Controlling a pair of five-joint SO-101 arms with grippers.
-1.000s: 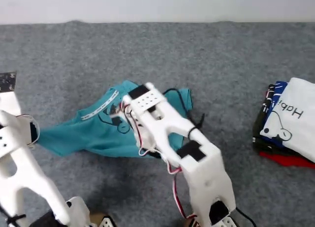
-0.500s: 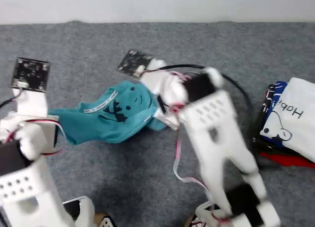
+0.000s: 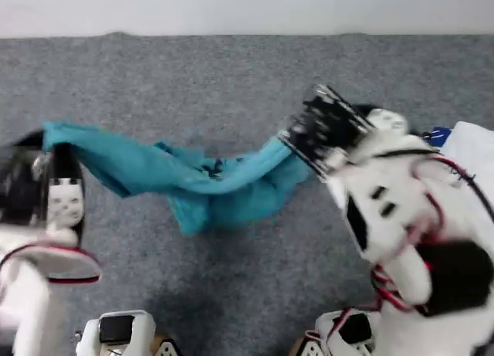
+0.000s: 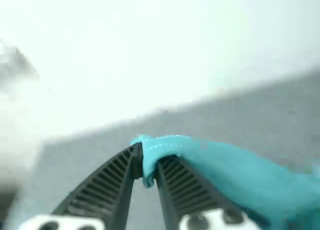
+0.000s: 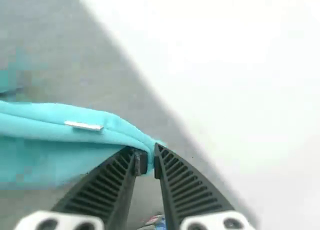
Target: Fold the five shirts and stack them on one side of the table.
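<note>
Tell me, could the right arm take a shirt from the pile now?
Probably not yet. The right gripper is shut on the teal shirt, which hangs stretched between it and the left gripper. The pile lies close beside that arm, so distance seems no obstacle.

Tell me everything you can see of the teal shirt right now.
The teal shirt is soft fabric, unfolded and bunched. It is stretched like a sagging rope between the left gripper and the right gripper, whose jaws are shut on its two ends. Its middle droops over the grey table; contact there is unclear.
</note>
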